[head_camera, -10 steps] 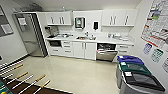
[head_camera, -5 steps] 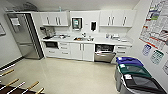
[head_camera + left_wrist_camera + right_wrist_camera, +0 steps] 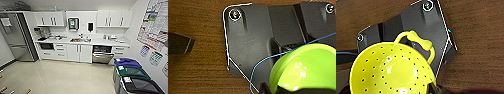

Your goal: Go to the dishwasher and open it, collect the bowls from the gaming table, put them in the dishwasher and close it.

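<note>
A kitchenette lies ahead in the head view. The dishwasher (image 3: 102,54) sits under the white bench (image 3: 82,41) along the far wall, right of the white double cabinet doors (image 3: 79,53); its steel front with the bar handle leans out at the top, leaving a dark gap above it, so it looks partly open, though the view is too soft to be sure how far. A tall steel fridge (image 3: 15,37) stands at the far left, upper cabinets (image 3: 49,18) hang above the bench, and a sink area (image 3: 76,39) lies mid-bench. On the near right are three bins in a row against the wall: a blue-lidded bin (image 3: 127,62) farthest, a green-lidded bin (image 3: 132,71) next, and a black-lidded bin (image 3: 143,86) nearest. Posters (image 3: 154,22) cover the right wall.

In the left wrist view a bright green bowl (image 3: 308,68) shows large beside the robot's dark plate, over a brown wooden surface (image 3: 198,62). I cannot tell whether the left end effector is clenched on it or released.

In the right wrist view a yellow bowl (image 3: 389,70) with small holes and a loop handle lies against the dark plate, over brown wood. The right end effector's state also cannot be told.
</note>
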{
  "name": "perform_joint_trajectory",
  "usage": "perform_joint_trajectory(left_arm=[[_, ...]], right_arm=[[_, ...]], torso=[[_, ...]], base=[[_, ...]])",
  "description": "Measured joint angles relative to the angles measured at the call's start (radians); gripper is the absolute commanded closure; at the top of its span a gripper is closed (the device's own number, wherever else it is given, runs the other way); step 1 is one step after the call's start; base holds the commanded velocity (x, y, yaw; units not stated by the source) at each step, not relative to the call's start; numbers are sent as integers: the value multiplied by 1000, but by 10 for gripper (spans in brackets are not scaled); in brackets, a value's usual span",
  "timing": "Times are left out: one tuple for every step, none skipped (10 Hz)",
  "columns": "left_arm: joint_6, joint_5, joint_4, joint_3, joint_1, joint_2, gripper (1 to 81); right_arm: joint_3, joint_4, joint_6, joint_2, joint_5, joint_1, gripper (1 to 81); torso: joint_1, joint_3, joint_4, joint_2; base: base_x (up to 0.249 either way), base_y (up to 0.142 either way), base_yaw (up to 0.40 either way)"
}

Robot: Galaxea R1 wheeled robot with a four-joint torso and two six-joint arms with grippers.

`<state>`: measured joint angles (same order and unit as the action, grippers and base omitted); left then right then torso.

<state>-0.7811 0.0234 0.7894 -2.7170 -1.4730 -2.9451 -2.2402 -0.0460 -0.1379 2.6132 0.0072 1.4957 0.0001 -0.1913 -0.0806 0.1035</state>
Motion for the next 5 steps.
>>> perform_joint_trajectory(left_arm=[[0,0,0,0,-1,0,811],[0,0,0,0,-1,0,811],[0,0,0,0,-1,0,811],[0,1,0,0,-1,1,811],[0,-1,0,0,-1,0,811]], right_arm=[[0,0,0,0,3,-3,811],[0,3,0,0,0,-2,811],[0,6,0,0,0,0,811],[0,6,0,0,1,0,811],[0,6,0,0,1,0,811]], torso=[[0,0,0,0],[0,0,0,0],[0,0,0,0],[0,0,0,0],[0,0,0,0]], base=[[163,0,0],[163,0,0],[163,0,0],[163,0,0],[163,0,0]])
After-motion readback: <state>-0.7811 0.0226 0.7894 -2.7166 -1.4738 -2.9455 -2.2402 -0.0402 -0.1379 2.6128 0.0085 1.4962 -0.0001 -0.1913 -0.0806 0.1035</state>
